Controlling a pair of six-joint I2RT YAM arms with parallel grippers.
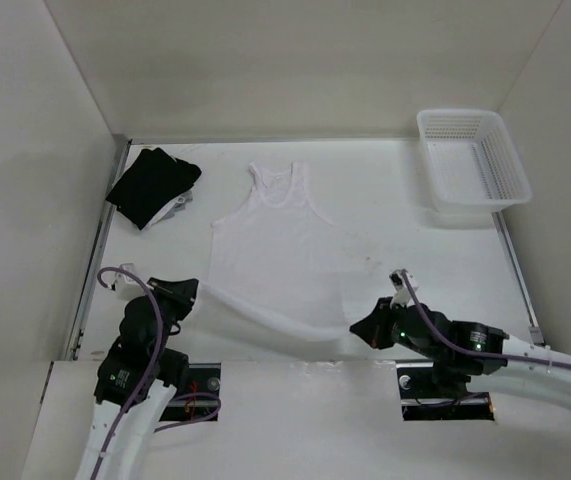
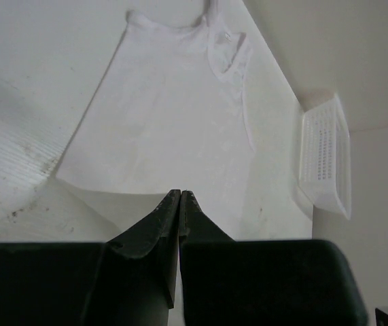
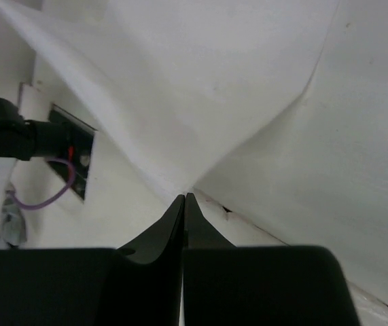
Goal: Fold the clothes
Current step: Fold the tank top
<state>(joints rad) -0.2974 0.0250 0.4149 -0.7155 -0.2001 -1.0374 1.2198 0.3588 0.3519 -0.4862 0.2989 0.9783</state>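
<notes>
One white tank top [image 1: 270, 235] lies spread in the middle. The left gripper [image 1: 187, 291] and right gripper [image 1: 362, 325] each clench a raised near hem corner. One black garment pile [image 1: 153, 185] sits far left and one white mesh basket [image 1: 470, 213] far right, both clear of it.

Robot lab cell: bare white walls [image 1: 295, 60] around a white table [image 1: 405, 250].

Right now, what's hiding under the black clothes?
A bit of pale cloth peeks out under the black clothes at their right edge. The rest is covered, so I can't tell what it is.
</notes>
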